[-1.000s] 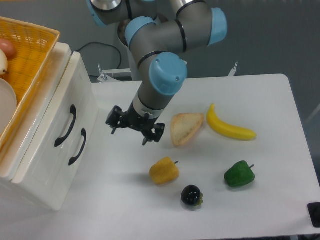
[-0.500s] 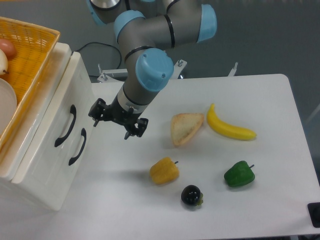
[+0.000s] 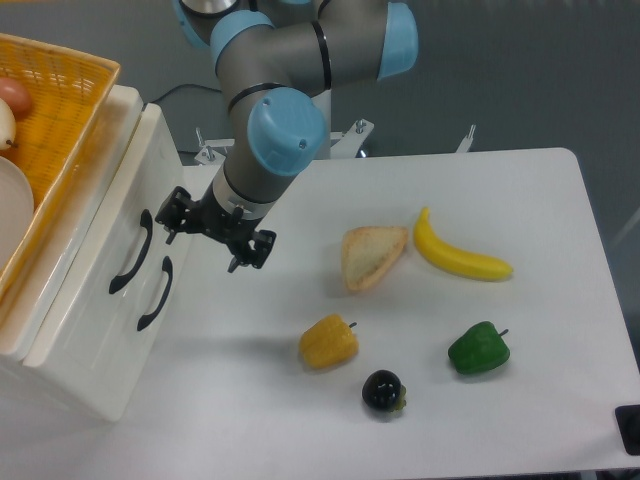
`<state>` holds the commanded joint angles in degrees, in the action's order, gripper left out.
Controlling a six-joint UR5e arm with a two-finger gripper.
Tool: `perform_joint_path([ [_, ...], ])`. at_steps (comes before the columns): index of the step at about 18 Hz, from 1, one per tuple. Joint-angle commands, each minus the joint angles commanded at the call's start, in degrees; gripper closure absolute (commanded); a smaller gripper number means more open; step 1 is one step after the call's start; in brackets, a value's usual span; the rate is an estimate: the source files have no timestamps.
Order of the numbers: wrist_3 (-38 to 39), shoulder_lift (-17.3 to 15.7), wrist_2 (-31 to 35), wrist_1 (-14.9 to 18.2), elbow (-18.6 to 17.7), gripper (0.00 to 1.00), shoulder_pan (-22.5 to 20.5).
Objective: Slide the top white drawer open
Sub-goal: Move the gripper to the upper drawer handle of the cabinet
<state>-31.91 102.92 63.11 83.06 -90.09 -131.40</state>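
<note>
A white cabinet stands at the table's left edge with two drawers, both closed. The top white drawer (image 3: pixel 112 215) carries a curved black handle (image 3: pixel 130 252). The lower drawer (image 3: pixel 105 340) has its own black handle (image 3: pixel 155 293). My gripper (image 3: pixel 203 248) hangs open just right of the top handle, a small gap away from it. Its fingers (image 3: pixel 170 232) point down toward the table and hold nothing.
A yellow basket (image 3: pixel 60 95) with food and a plate sits on top of the cabinet. On the table lie a bread slice (image 3: pixel 374 256), a banana (image 3: pixel 460 256), a yellow pepper (image 3: pixel 328 341), a green pepper (image 3: pixel 478 348) and a dark eggplant (image 3: pixel 382 390).
The arm has swung left, bringing the open gripper from near the bread slice to close beside the drawer fronts. The drawers and the food have not moved.
</note>
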Motion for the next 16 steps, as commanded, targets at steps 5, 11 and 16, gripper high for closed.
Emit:
perform_joint_path([
  [5,0.09,0.18,0.00,0.00,0.00,0.01,0.70],
  [11,0.52,0.61,-0.44,-0.09,-0.09,0.01,1.85],
  [16,1.32,0.79,-0.53,-0.26,-0.09,0.03,2.55],
])
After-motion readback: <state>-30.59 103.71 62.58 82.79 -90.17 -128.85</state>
